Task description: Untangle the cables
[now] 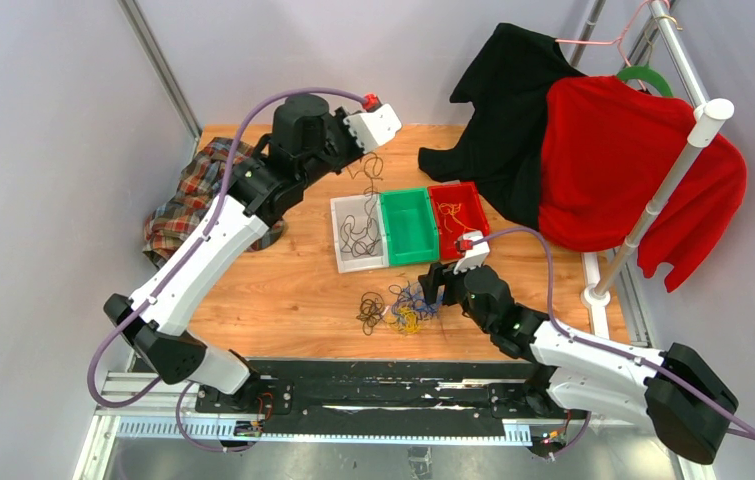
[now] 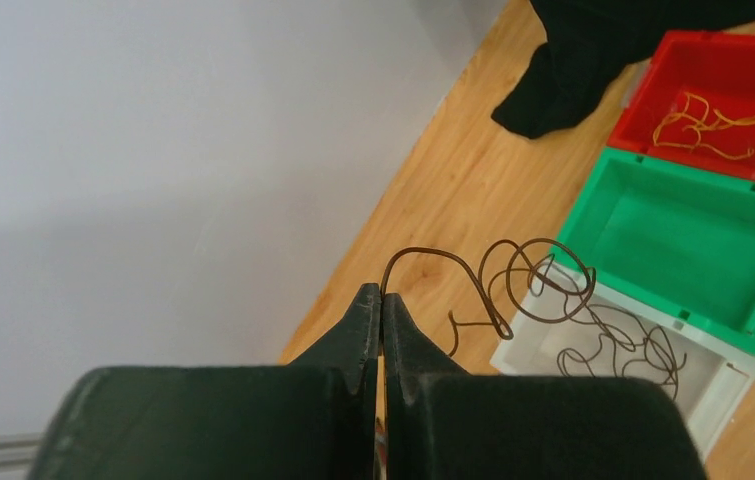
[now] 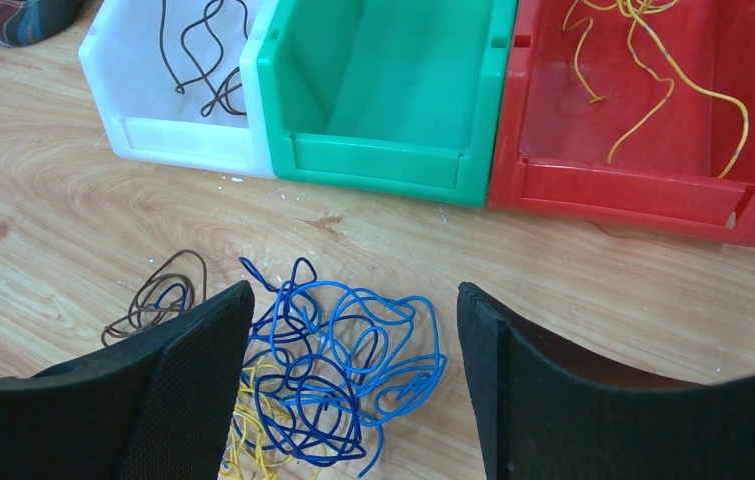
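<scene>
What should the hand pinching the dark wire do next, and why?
Probably the left gripper should swing a little further over the white bin and open, so its dark cable drops in. It is shut on that cable, which dangles by the bin's far edge. The bin holds other dark cables, and the red bin holds yellow cables.

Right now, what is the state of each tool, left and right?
Left tool: closed on a dark brown wire.
Right tool: open, holding nothing, above the blue wires.

cables, tangled clump, blue, yellow, black
</scene>
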Controlling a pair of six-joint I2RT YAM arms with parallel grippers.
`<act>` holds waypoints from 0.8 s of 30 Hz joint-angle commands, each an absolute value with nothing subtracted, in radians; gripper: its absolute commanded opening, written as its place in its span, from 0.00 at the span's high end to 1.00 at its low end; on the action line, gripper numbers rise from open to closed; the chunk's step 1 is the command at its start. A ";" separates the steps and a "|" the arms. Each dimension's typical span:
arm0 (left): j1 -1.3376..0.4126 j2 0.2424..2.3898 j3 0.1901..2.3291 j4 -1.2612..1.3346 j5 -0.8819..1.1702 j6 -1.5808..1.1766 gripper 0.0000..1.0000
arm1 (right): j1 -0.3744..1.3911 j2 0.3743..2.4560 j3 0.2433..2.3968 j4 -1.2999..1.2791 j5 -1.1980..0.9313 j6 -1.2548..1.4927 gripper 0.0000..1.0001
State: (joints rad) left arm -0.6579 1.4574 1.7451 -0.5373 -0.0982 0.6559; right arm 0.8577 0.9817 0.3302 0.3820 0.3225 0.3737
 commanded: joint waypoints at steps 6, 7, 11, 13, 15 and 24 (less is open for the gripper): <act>-0.655 1.459 1.711 -0.463 -0.142 0.683 1.00 | 0.844 0.962 0.343 0.365 0.332 0.363 0.26; -0.654 1.459 1.738 -0.451 -0.144 0.686 1.00 | 0.844 0.963 0.344 0.365 0.329 0.364 0.26; -0.652 1.481 1.888 -0.395 -0.167 0.726 1.00 | 0.845 0.973 0.347 0.369 0.321 0.363 0.26; -0.652 1.492 1.944 -0.330 -0.184 0.752 1.00 | 0.845 0.976 0.350 0.371 0.319 0.363 0.26; -0.652 1.498 1.974 -0.278 -0.194 0.770 1.00 | 0.845 0.979 0.351 0.373 0.317 0.364 0.26; -0.652 1.422 1.821 -0.249 -0.183 0.731 1.00 | 0.845 0.975 0.350 0.364 0.313 0.371 0.26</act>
State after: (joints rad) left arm -0.6556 1.4475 1.8809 -0.2497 -0.1856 0.7494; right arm 0.8574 0.9764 0.3302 0.3756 0.3145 0.3729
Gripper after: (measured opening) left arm 0.012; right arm 0.741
